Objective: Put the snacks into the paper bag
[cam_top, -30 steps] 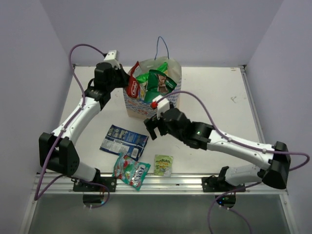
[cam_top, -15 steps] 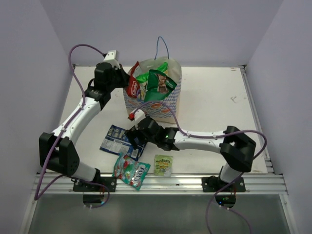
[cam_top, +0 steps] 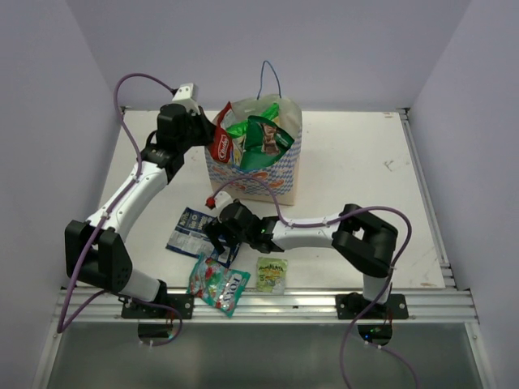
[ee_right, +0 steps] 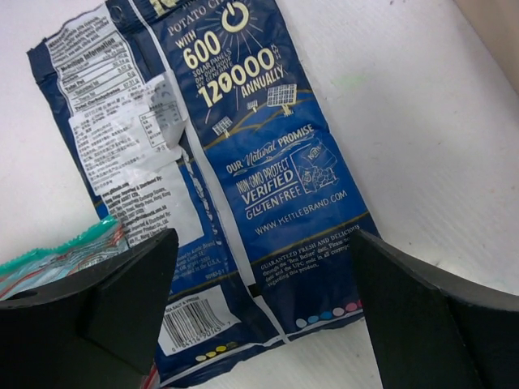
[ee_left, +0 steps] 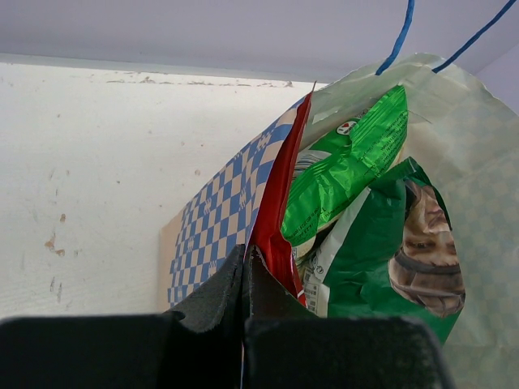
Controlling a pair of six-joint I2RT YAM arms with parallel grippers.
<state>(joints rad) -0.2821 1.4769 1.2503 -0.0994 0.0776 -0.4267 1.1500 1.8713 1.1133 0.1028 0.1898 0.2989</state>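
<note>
Left arm is stretched up and away from its base along the left side of the white worktop, wrist level with the left rim of the blue-white checkered paper bag with its plain tan bottom strip. Left claw is pressed together on that rim. In the wrist view the fingers meet right where the checkered paper edge and the red-yellow crinkly packet run together, so we can't tell if the packet is pinched along with the paper. The bag stands upright at the back-centre, mouth open. It holds the red-yellow packet, a bright green-white chip bag and a dark green chip bag, all poking above the rim. Thin blue string handle sticks up at the back. Right arm is folded hard at the elbow near the front edge, forearm running low and leftward in front of the bag. Right claw is spread wide, one finger on each side of the lower end of the flat dark blue crinkly packet, which lies printed side up on the worktop. We can't tell if the fingertips touch it. The colourful candy packet lies just beside its near corner, and the small yellow-green sachet lies to the right of that, both near the front edge.
</note>
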